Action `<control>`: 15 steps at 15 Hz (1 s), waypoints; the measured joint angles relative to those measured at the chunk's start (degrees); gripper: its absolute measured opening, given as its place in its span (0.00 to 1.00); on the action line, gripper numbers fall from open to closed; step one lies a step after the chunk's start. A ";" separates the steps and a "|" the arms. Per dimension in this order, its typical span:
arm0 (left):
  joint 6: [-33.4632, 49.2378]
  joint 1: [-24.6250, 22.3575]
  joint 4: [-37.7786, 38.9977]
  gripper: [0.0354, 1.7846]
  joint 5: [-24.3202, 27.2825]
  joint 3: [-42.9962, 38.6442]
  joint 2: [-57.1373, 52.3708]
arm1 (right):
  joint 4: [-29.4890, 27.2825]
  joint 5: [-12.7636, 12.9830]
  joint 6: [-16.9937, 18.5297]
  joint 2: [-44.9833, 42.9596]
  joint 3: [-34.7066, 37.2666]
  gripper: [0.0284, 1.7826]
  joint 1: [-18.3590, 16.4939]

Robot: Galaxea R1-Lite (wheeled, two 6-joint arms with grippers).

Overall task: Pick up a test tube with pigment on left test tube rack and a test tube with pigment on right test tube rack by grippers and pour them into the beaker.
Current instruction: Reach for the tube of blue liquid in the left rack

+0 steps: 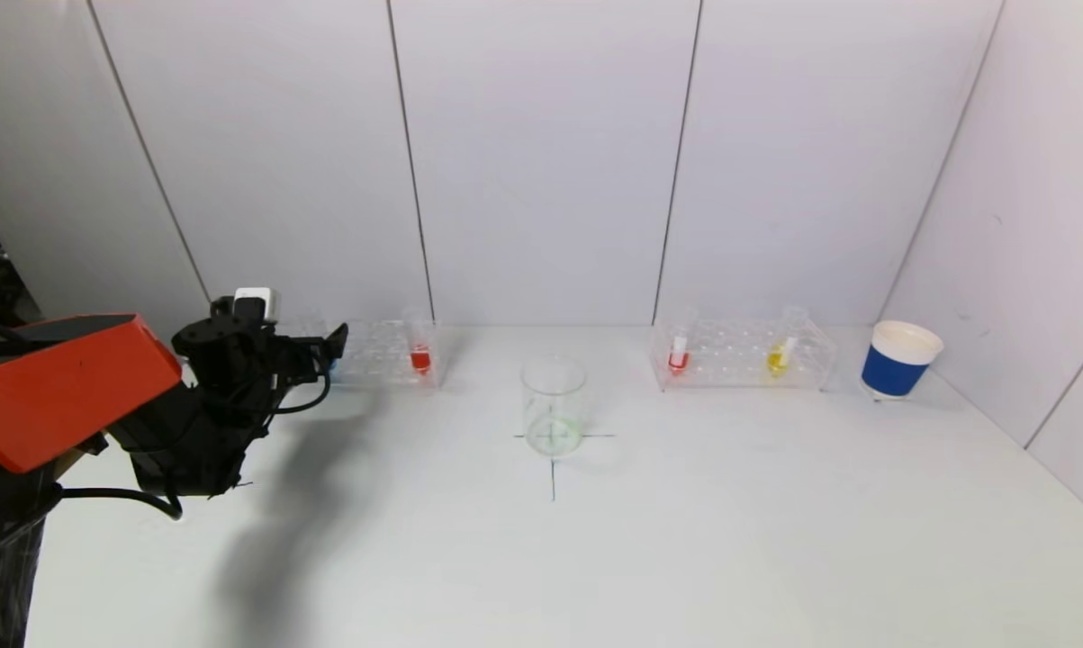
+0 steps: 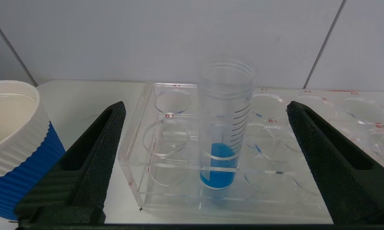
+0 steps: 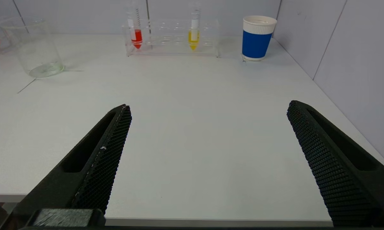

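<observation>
In the left wrist view my left gripper point(image 2: 205, 103) is open, its fingers on either side of a clear tube with blue pigment point(image 2: 225, 127), not touching it. The tube stands upright in the clear left rack point(image 2: 137, 153). In the head view the left gripper point(image 1: 334, 346) is at the left end of that rack point(image 1: 370, 346), which also holds a red tube point(image 1: 420, 355). The right rack point(image 1: 730, 351) holds a red tube point(image 1: 678, 355) and a yellow tube point(image 1: 780, 355). The glass beaker point(image 1: 554, 407) stands between the racks. My right gripper point(image 3: 208, 107) is open and empty above the table's near edge.
A blue and white paper cup point(image 1: 898, 360) stands right of the right rack. Another such cup point(image 2: 13, 143) stands beside the left rack, close to one left finger. White wall panels close the back and right side. A cross mark lies under the beaker.
</observation>
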State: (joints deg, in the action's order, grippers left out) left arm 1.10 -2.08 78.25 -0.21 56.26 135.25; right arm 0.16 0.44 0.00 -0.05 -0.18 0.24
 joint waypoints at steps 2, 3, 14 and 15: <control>0.00 -0.02 -0.91 0.99 0.00 1.43 0.46 | 0.00 0.00 0.00 0.00 0.02 0.99 0.00; 0.00 -0.02 -1.38 0.99 0.05 1.97 0.66 | 0.00 0.00 0.00 0.00 0.05 0.99 0.00; -0.72 0.60 -1.71 0.99 0.07 4.99 2.51 | 0.00 0.00 0.00 0.00 0.02 0.99 0.00; -0.72 0.60 -1.85 0.99 0.02 5.32 2.58 | 0.00 0.00 0.00 0.00 0.00 0.99 0.00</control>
State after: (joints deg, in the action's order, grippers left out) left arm 0.38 -1.49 76.40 -0.18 61.57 137.84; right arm 0.16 0.44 0.00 -0.05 -0.18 0.24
